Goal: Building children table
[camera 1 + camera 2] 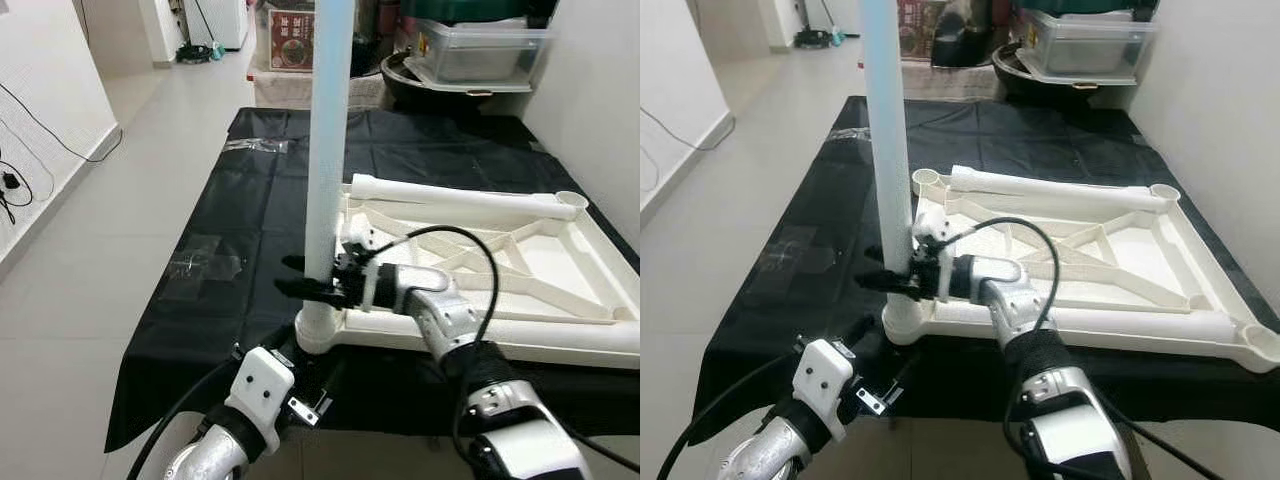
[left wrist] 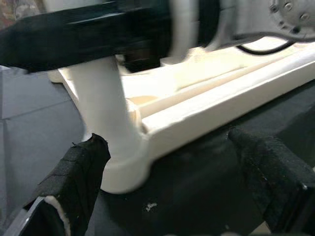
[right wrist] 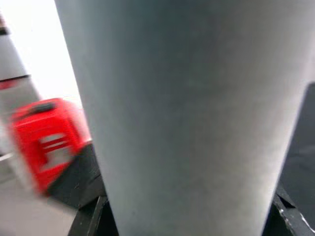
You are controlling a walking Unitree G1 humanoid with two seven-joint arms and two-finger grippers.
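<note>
1. Tabletop (image 1: 560,255) lies upside down on black sheet (image 1: 230,200), ribs up. Near-left corner socket (image 1: 318,335) takes a leg (image 1: 328,150).
2. Leg stands upright, long axis vertical, foot in socket. Can't tell if fully seated.
3. R gripper (image 1: 312,284) reaches across from 3 o'clock, fingers closed round leg just above socket; leg sits between the fingers. R wrist view: pale leg surface right up against cam.
4. L gripper (image 2: 167,182) low at 6 o'clock of socket, fingers (image 2: 78,172) spread wide, holding nothing; socket lies straight ahead between them.
5. 2nd leg (image 1: 470,198) lies flat along far rail, axis 9–3.
6. Judgement: next move = push straight down along leg axis. R arm has it; L nearest to brace corner.
</note>
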